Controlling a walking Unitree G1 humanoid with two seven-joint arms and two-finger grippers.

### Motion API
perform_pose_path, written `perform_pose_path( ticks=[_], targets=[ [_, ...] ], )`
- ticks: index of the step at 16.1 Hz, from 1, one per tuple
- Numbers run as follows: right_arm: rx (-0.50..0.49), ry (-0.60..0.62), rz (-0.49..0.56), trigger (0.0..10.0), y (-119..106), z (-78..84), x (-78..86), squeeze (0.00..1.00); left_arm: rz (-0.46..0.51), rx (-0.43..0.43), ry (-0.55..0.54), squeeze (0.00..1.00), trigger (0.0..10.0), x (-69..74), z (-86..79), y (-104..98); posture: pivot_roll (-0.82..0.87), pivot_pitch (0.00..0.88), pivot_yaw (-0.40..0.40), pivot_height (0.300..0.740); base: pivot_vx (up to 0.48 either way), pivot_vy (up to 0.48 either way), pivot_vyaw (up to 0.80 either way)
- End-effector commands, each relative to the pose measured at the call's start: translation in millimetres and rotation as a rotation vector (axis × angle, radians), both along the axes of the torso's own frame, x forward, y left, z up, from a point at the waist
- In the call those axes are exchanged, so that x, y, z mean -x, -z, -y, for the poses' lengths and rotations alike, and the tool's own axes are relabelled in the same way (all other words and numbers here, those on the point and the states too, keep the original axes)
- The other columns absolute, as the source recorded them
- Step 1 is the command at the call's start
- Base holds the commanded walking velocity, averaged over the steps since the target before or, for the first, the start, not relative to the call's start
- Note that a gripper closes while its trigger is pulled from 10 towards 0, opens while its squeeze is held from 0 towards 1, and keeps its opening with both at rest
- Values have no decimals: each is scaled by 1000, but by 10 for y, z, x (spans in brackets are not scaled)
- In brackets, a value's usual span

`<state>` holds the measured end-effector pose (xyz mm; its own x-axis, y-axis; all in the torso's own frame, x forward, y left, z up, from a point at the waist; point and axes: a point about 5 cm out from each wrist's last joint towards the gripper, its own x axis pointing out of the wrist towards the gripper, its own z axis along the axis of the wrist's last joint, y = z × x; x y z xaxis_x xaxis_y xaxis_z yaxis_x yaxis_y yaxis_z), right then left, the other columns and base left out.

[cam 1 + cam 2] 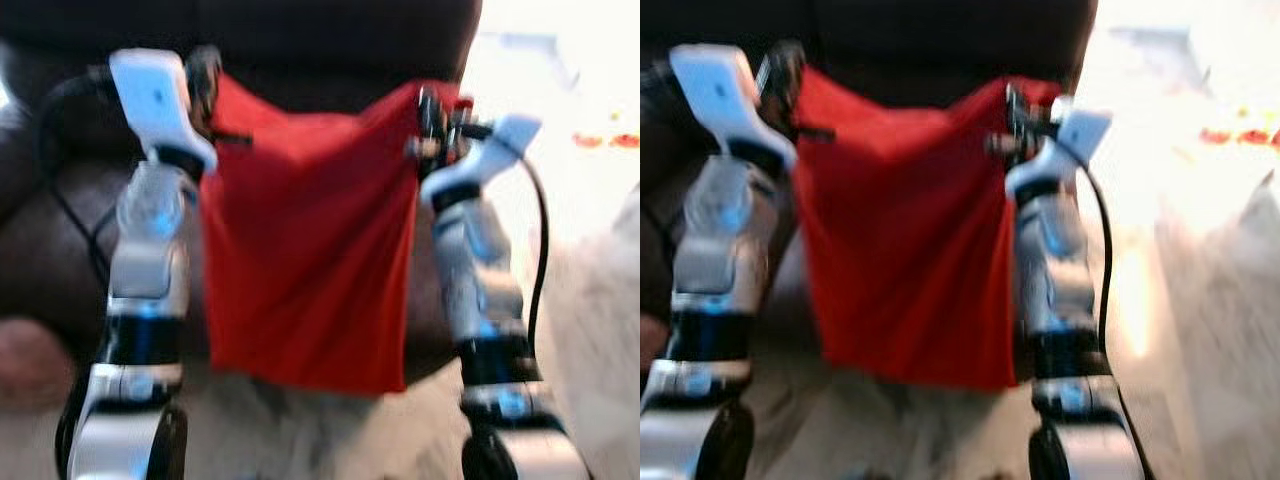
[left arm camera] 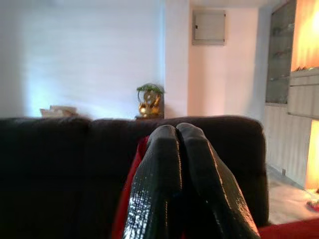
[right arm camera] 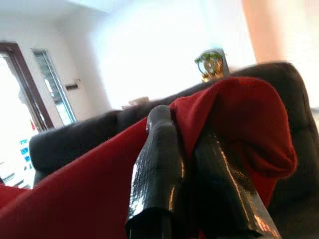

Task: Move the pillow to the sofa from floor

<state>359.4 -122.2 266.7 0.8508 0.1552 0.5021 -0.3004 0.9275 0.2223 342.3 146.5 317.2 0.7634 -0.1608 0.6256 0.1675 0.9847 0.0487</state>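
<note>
Red pillow (image 1: 305, 250) hangs between both arms, lifted clear of the pale floor (image 1: 600, 330), in front of the dark sofa (image 1: 340, 40).

Left gripper (image 1: 205, 85) pinches the pillow's upper left corner. In the left wrist view its fingers (image 2: 159, 189) are pressed together, with red cloth showing beside them.

Right gripper (image 1: 435, 120) holds the upper right corner. The right wrist view shows the fabric folded over and caught between the two fingers (image 3: 159, 169).

Handling, as a judgement:
- Soft and light. It drapes flat like a limp cover and sags from the two corners, with little stiffness.
- Not fragile.
- Cloth could slip from a thin pinch, so corner holds with a good bite of fabric look right.
- Both corners need to stay level, or it will swing.

No brand, label or readable writing on the pillow or sofa. Head views are blurred.
</note>
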Motion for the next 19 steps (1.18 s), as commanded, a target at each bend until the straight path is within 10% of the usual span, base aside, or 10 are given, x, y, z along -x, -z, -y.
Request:
perform_pose_path(
  ticks=[1, 12, 19],
  targets=[
    [-24, 21, 138, 10000, -324, 83, 90, 0, 113, -18, 49, 0, 10000, 82, 122, -246, 75, 72, -28, 740, 322, 0, 0],
    [-51, 40, 187, 10000, -506, 146, 103, 0, 127, -23, 62, 0, 10000, 26, 134, -316, 80, 80, -27, 740, 324, 0, 0],
    [-4, 61, -14, 10000, 4, 142, -28, 0, -103, -45, 130, 0, 10000, -26, 182, 212, 88, 85, -32, 740, 41, 0, 0]
  ],
)
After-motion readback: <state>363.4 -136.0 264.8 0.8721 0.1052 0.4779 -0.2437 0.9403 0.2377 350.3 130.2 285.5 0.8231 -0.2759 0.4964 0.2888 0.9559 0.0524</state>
